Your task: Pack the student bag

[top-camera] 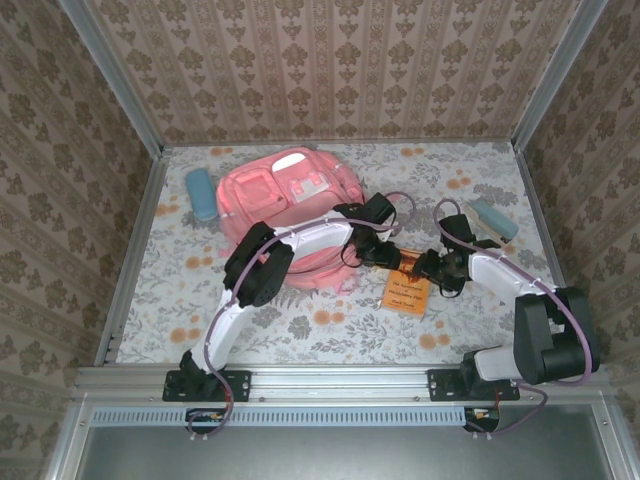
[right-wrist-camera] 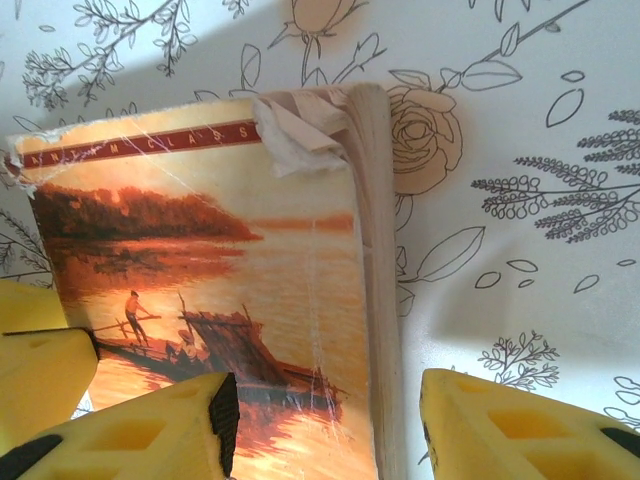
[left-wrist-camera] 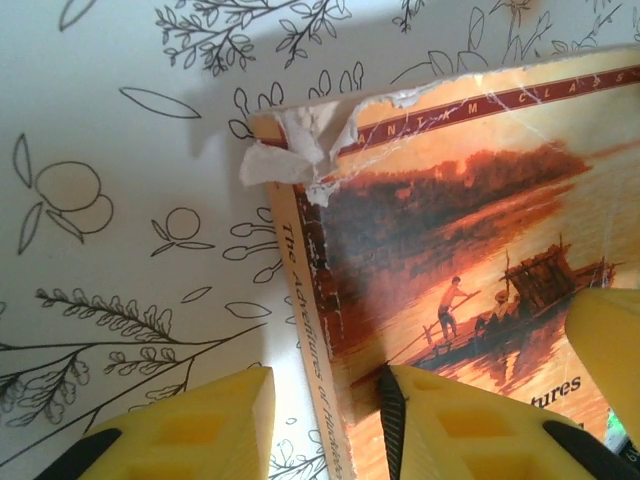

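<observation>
Yellow fingers of our left gripper sit at the bottom of the left wrist view, partway apart and astride the spine of a worn book. One finger stands over the flowered table just beside the spine, the other over the cover. A sliver of table shows between finger and spine, so we judge that we have nothing clamped yet

From above, going left to right, a blue case lies at the far left. Next to it the pink bag lies flat at the back of the table with its front pockets facing up. We cannot tell whether it is unzipped. The book lies in front of the bag and to its right, near it but apart, between our two grippers

Our right gripper mirrors the left on the page edge. Its jaws are partway open, one finger over the cover and one clear of the pages, holding nothing. We think we bracket both long edges because a thin book lying flat offers no side to pinch, so one gripper can block it while the other lifts

A teal case waits at the far right
</observation>
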`<state>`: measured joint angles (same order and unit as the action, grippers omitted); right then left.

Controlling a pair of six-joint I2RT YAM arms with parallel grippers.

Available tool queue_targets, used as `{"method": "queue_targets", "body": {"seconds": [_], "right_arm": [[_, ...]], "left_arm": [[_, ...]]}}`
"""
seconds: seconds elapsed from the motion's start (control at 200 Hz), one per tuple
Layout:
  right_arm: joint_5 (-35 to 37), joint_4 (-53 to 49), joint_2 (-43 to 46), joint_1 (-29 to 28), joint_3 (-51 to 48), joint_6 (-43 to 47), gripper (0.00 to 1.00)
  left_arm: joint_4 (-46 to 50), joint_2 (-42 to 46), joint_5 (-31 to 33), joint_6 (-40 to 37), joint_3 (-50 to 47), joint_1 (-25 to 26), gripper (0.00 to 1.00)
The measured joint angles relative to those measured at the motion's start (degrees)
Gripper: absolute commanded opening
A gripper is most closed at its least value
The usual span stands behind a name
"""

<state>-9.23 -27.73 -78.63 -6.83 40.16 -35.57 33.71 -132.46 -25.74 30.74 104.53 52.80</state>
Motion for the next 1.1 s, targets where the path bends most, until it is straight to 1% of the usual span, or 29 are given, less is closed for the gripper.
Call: {"method": "queue_targets", "body": {"seconds": [0.045, 0.255, 0.445, 0.62, 0.735, 0.86, 1.01, 1.1], "right_arm": [[0.0, -0.2, -0.2, -0.4, 0.1, 0.1, 0.49], [1.1, -1.8, -2.3, -2.3, 1.5, 0.9, 0.36], [3.1, -5.7, -2.3, -4.0, 4.4, 1.0, 0.25], [3.7, -7.6, -2.1, -5.1, 6.1, 0.9, 0.10], [3.7, -8.1, -0.6, -5.3, 6.3, 0.6, 0.04], [4.2, -8.6, 0.5, -5.7, 6.7, 0.7, 0.02], [5.1, -8.8, 3.3, -5.9, 6.8, 0.9, 0.01], [6.1, -8.8, 6.3, -5.9, 7.2, 1.2, 0.00]], "left_arm": [[0.3, -0.2, 0.0, -0.1, 0.3, 0.0, 0.30], [0.6, -0.6, 0.0, -0.5, 0.9, 0.0, 0.26], [0.6, -0.7, 0.0, -0.5, 1.0, 0.0, 0.25], [1.0, -0.7, 0.6, -0.6, 1.3, 0.0, 0.25], [1.2, -0.7, 0.7, -0.8, 1.5, 0.0, 0.25], [1.9, -0.7, 1.3, -1.4, 1.8, 0.0, 0.32], [2.4, -0.3, 1.9, -2.8, 2.0, -0.7, 0.49], [2.8, 1.7, 1.9, -3.4, 2.0, -1.5, 0.59]]}}
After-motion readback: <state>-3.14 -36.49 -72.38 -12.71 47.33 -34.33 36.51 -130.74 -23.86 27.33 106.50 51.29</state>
